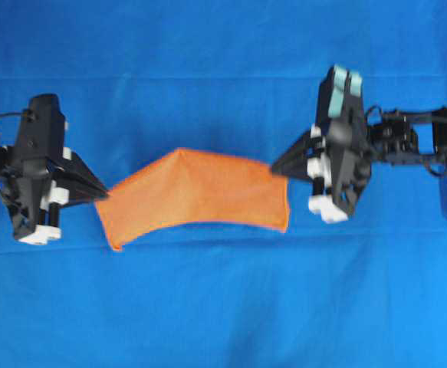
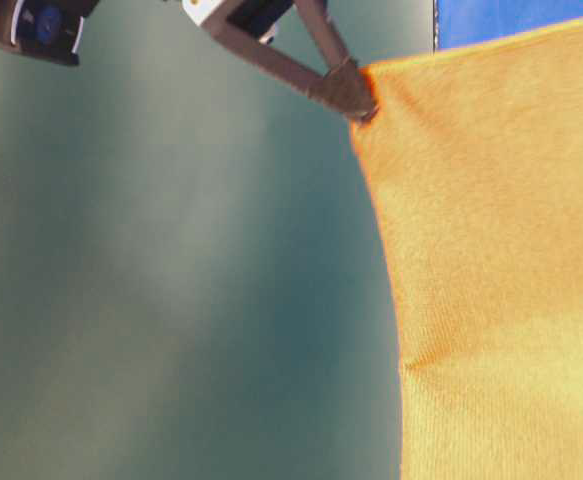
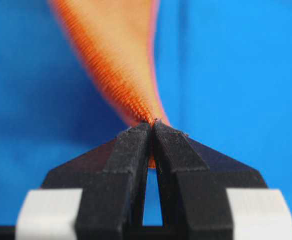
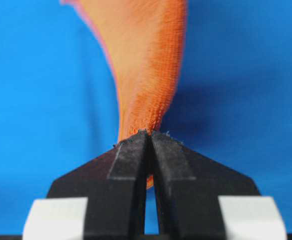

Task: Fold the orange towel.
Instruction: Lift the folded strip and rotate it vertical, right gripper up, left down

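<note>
Left gripper (image 1: 100, 193) clamped tight on one corner of the towel (image 1: 200, 199), fingertips (image 3: 153, 132) pinched together with orange cloth between. Right gripper (image 1: 278, 165) likewise closed hard on the opposite corner, cloth caught between its tips. Two grippers, one towel, all over a blue table (image 1: 223, 307). Towel strung between the two grippers, raised off the table, sagging in the middle, its lower edge hanging down.

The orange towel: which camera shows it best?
The overhead view: the whole orange towel shows, stretched between both claws. The table-level view catches only one hanging edge and corner; each wrist view shows just the pinched bit.
</note>
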